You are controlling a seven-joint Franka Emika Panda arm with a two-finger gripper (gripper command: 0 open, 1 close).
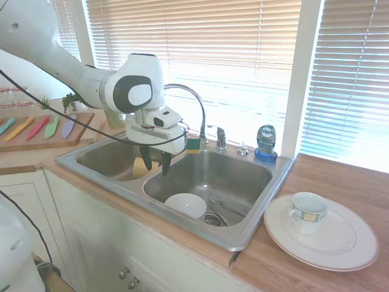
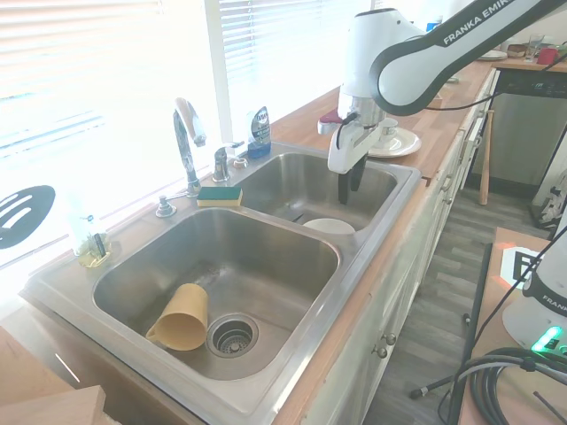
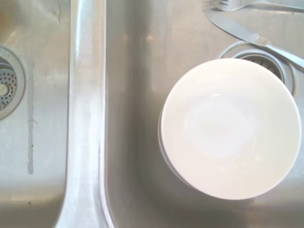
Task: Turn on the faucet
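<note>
First exterior view shows the pincer [image 1: 154,163], fingers apart and empty, above the bowl [image 1: 185,205]; swinging toward the faucet [image 1: 193,100] risks clipping its spout.

Chrome gooseneck faucet [image 1: 193,106] (behind sink divider)

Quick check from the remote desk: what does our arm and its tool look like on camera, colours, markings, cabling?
The arm is glossy white with rounded segments and dark grey bands at the joints. "FRANKA EMIKA" is printed in dark letters along one link in the second exterior view. Thin black cables run loosely along it. The tool has a white body with two slim black fingers.
</note>
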